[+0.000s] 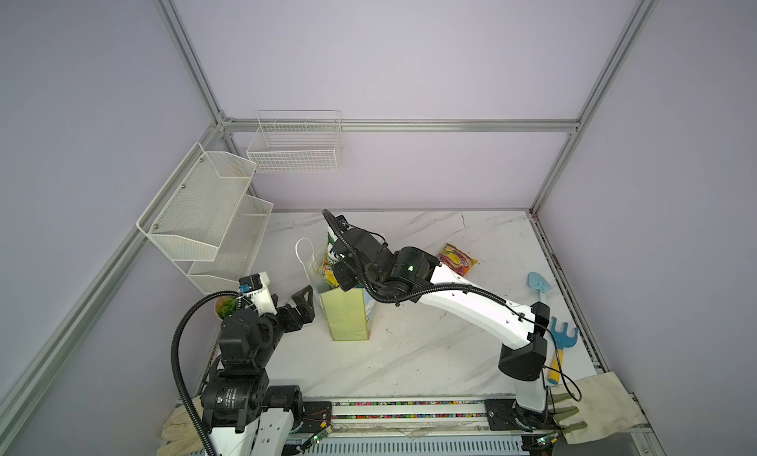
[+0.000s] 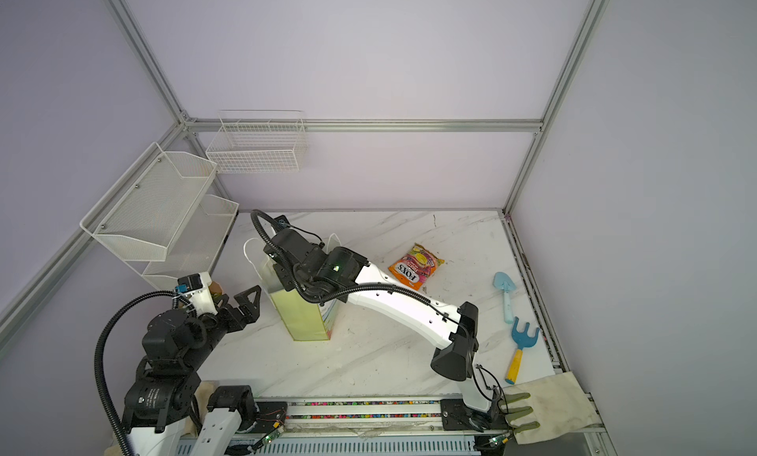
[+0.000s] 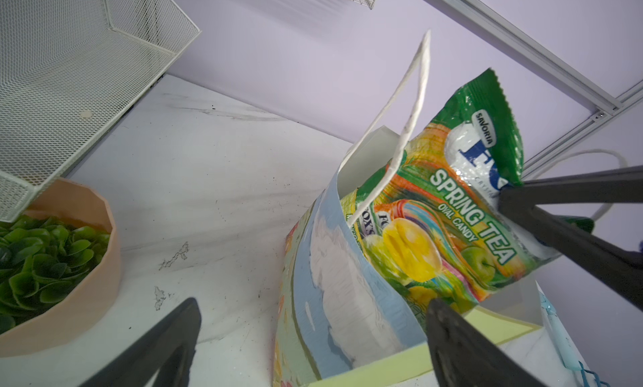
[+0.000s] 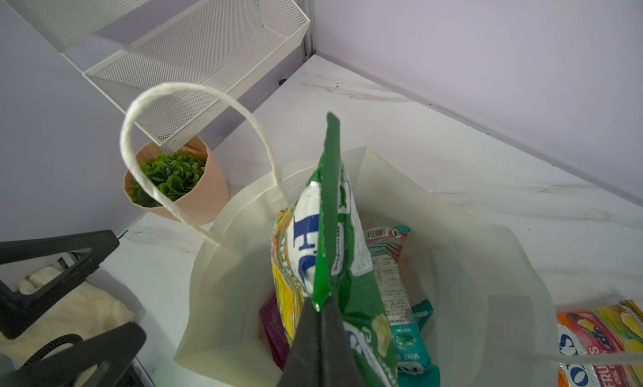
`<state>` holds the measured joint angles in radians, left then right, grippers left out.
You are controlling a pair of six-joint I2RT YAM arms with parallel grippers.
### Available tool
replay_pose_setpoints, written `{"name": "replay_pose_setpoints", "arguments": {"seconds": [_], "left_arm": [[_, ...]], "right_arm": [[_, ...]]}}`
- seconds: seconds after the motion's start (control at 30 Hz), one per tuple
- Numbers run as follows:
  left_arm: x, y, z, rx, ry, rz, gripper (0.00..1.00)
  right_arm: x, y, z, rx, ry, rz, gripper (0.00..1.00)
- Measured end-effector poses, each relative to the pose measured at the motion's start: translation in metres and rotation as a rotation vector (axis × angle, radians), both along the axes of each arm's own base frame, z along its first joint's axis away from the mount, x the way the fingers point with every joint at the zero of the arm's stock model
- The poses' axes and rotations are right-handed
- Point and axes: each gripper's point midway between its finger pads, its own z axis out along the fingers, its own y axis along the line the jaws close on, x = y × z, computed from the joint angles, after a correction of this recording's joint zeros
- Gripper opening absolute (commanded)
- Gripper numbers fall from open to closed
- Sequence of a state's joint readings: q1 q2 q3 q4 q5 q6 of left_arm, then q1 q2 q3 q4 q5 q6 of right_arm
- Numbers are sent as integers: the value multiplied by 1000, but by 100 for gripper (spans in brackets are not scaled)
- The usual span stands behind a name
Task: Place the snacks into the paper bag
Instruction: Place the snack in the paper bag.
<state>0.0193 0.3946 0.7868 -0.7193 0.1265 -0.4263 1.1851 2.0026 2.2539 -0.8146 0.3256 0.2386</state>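
Lilac walls and a white marble-patterned surface (image 1: 409, 351) frame the job. The tall paper gift bag (image 1: 348, 318), with pale green side panels and white cord handles, stands upright directly beneath our right tool (image 4: 320, 310). That tool is pinched fully closed on the top edge of the glossy green-yellow candy packet (image 3: 452, 228). The packet hangs from it with its lower half inside the bag's mouth and its upper half above the rim. Our left tool (image 3: 313, 307) sits just beside the bag, on the side away from the right tool's arm. Its jaws are spread wide and hold nothing, and as far as we can tell it is not touching the bag.

Looking down past the right tool in its wrist view, we see packets lying at the bottom of the bag. There is a dark magenta packet (image 4: 273, 329), a teal packet (image 4: 410, 347) and, behind it, a packet back (image 4: 386, 249) with a barcode and a teal edge, which we take for the second teal one. So we judge that three snacks are in, and the fourth is partway in and needs only lowering and release.

The orange-pink packet (image 2: 415, 266) marked FOX'S lies flat on the surface outside the bag, beyond the right tool's forearm and well apart from both tools. That one is what is left: once the held packet is released, fetching it and dropping it in would finish the task.
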Motion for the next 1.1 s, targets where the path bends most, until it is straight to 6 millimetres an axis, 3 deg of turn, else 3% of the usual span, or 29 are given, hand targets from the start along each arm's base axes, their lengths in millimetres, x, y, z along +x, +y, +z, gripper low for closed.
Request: {"name": "replay_pose_setpoints", "arguments": {"seconds": [0.2, 0.73, 0.97, 1.1], "left_arm": [[0, 0, 0, 0, 0, 0, 100], [0, 0, 0, 0, 0, 0, 100], [0, 0, 0, 0, 0, 0, 100], [0, 0, 0, 0, 0, 0, 100]], "right_arm": [[2, 5, -18, -40, 25, -7, 0], [4, 4, -32, -73, 56, -36, 1], [4, 2, -38, -87, 67, -44, 9], [6, 1, -37, -79, 70, -54, 25]]}}
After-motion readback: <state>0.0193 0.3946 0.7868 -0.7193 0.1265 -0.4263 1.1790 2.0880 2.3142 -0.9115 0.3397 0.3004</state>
